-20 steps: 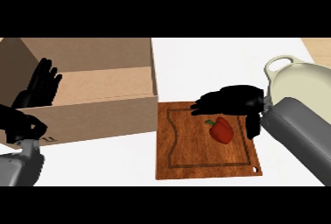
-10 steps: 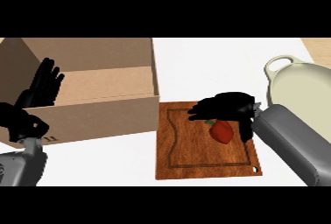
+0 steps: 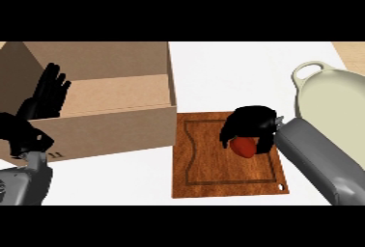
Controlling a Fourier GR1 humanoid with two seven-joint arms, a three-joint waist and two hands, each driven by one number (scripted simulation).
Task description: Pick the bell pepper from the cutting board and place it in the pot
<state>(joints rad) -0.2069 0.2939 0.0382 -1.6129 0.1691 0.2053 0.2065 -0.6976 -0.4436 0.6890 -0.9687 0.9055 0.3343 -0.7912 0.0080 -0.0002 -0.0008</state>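
A red bell pepper [image 3: 245, 147] lies on the wooden cutting board [image 3: 214, 169] at the right of centre. My right hand [image 3: 249, 123] sits over the pepper's far end, fingers curled down round it, hiding its top. The cream pot [image 3: 331, 99] stands at the right edge, just beyond the board, partly cut off by the frame. My left hand [image 3: 44, 99] rests open at the left edge, fingers up, in front of the cardboard box.
A large open cardboard box [image 3: 107, 96] fills the upper left, its right wall close to the cutting board's left corner. White counter [image 3: 228, 72] lies between the box and the pot.
My right hand has lowered onto the pepper and its fingers have curled in round it. The left hand has stayed put.
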